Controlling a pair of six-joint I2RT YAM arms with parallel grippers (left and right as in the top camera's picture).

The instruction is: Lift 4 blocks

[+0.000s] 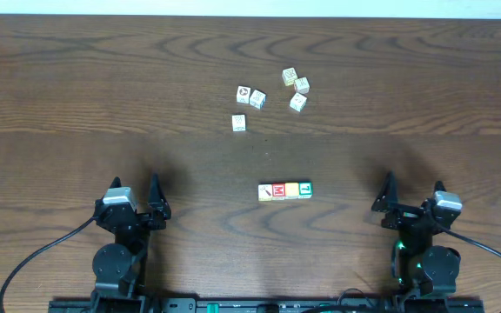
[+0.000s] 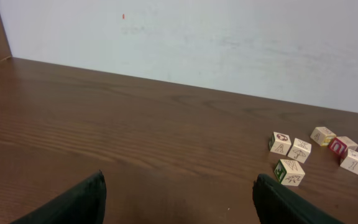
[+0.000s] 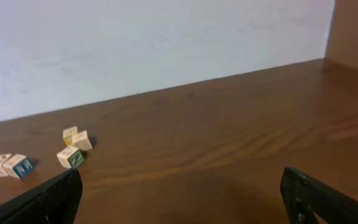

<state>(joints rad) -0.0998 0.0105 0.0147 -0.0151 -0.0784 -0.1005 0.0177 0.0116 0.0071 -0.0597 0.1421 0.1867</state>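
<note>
Overhead view: a dark wooden table [image 1: 76,78]. Near the middle, the blocks [image 1: 285,190] lie flat in a short straight row, touching side by side. From the left they are pale yellow with a dark mark, red, yellow and green. A loose scatter of pale cubes [image 1: 257,99] lies farther back, well apart from the row. The left gripper [image 1: 135,187] and the right gripper [image 1: 413,189] sit at the near edge, one on each side of the row and well clear of it. Both have their fingers spread wide and hold nothing.

Left wrist view: two dark fingers [image 2: 82,202] stand far apart at the bottom corners, with bare wood between them. The pale cubes [image 2: 300,150] lie ahead to the right, below a white wall [image 2: 185,43]. The row of four is out of frame.

Right wrist view: the fingers [image 3: 319,199] are likewise spread wide, touching nothing. The pale cubes [image 3: 73,155] lie ahead to the left.
</note>
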